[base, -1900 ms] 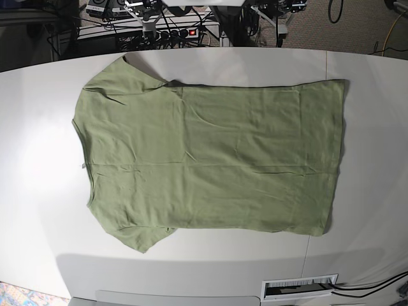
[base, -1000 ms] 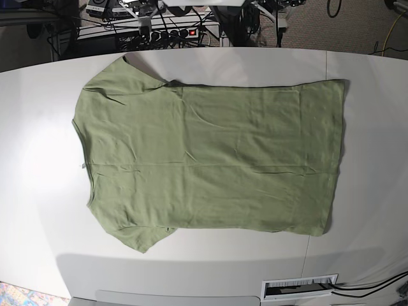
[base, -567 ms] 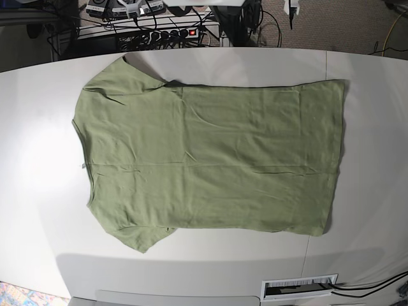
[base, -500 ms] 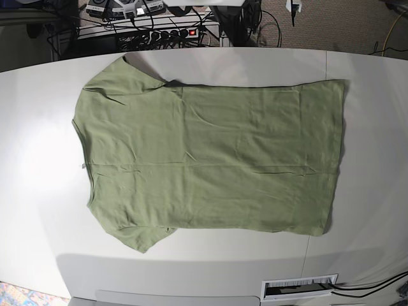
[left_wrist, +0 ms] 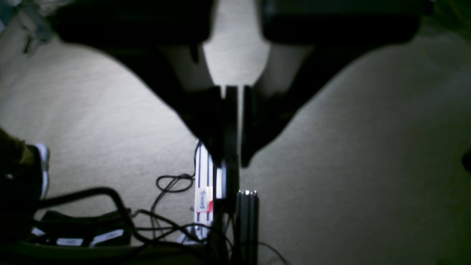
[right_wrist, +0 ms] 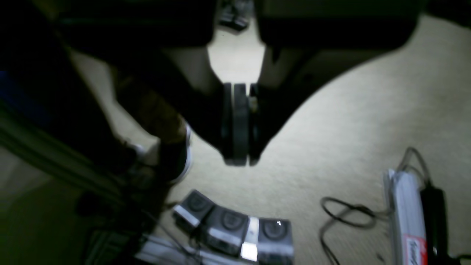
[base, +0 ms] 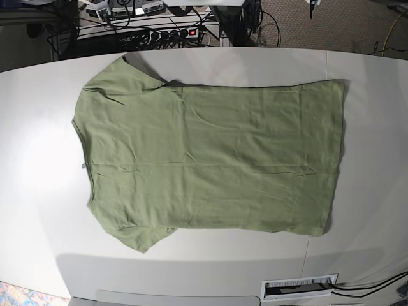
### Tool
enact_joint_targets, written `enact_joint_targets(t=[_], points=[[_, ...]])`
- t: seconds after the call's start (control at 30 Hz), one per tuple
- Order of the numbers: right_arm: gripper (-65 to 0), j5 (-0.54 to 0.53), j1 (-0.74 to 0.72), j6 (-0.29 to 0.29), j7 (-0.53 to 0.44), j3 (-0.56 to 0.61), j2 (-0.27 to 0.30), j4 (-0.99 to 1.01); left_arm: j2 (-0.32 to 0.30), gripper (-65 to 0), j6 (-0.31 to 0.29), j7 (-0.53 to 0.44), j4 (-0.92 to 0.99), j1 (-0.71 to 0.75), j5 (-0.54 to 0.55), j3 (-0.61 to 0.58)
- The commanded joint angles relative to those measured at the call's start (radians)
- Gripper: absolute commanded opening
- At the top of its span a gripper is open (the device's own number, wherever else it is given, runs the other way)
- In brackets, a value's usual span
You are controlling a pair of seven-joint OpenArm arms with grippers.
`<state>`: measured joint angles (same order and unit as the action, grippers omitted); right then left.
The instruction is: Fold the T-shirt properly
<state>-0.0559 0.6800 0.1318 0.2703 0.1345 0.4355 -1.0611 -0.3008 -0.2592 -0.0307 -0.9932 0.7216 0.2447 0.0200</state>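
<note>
T-shirt laid flat, folding not yet begun.

On the white table point(base: 38, 127), the T-shirt point(base: 210, 159) lies spread, neckline at left, hem at right, no fold made. Right gripper point(right_wrist: 238, 162) and left gripper point(left_wrist: 232, 163) hang over the carpet off the table, jaws pinched together, empty. Next, I judge, both must open and reach an edge.
</note>
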Motion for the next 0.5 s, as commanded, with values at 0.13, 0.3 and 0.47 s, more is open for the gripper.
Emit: enact_joint_targets(t=[0.13, 0.3, 0.47], points=[[-65.0, 0.071, 0.1, 0.0, -0.003, -0.003, 0.068, -0.158, -0.068, -65.0, -0.004, -0.008, -0.186, 0.146, 0.001, 0.002], [-65.0, 0.084, 0.171, -0.001, 0.022, -0.003, 0.115, -0.284, -0.119, -65.0, 0.009, -0.008, -0.358, 0.252, -0.095, 0.003], [-65.0, 0.18, 0.236, -0.002, 0.048, -0.005, 0.152, -0.413, -0.161, -65.0, 0.083, -0.008, -0.5, 0.338, -0.22, 0.003]])
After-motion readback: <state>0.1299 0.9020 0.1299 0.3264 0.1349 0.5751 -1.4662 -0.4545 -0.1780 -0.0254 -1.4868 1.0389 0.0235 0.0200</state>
